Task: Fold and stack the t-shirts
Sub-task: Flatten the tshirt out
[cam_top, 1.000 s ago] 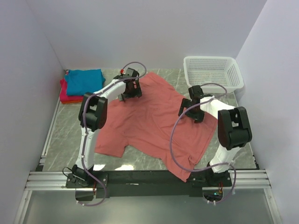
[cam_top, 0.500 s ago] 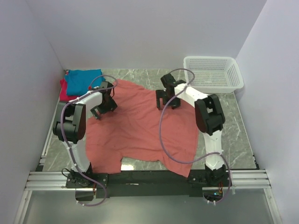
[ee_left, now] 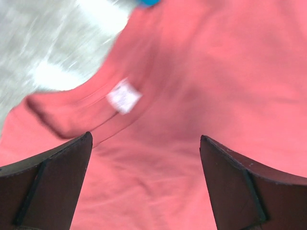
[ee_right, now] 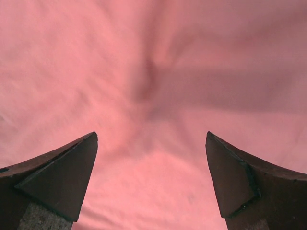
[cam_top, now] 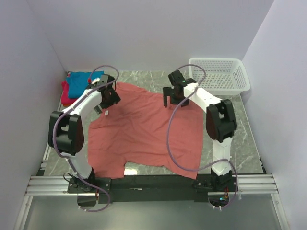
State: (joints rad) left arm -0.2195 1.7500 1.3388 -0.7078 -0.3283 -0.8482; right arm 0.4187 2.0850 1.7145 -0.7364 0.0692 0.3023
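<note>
- Three pale walls (cam_top: 144, 33) enclose my grey marbled worktop (cam_top: 249, 143).
- A salmon-red t-shirt (cam_top: 139, 129) lies spread across it.
- I see left jaws and right jaws wide over the cloth.

Around you stand three plain white walls (cam_top: 153, 33), one behind and one on each side, closing in a grey-green marbled tabletop (cam_top: 244, 139); the light falls soft and even, and in the left wrist view you catch pale glare patches on the stone pattern. Along the near edge you see a silver slotted aluminium rail (cam_top: 48, 184) with a dull grey panel (cam_top: 153, 213) below it. A white plastic mesh basket (cam_top: 216, 60) sits in the far right corner.
</note>
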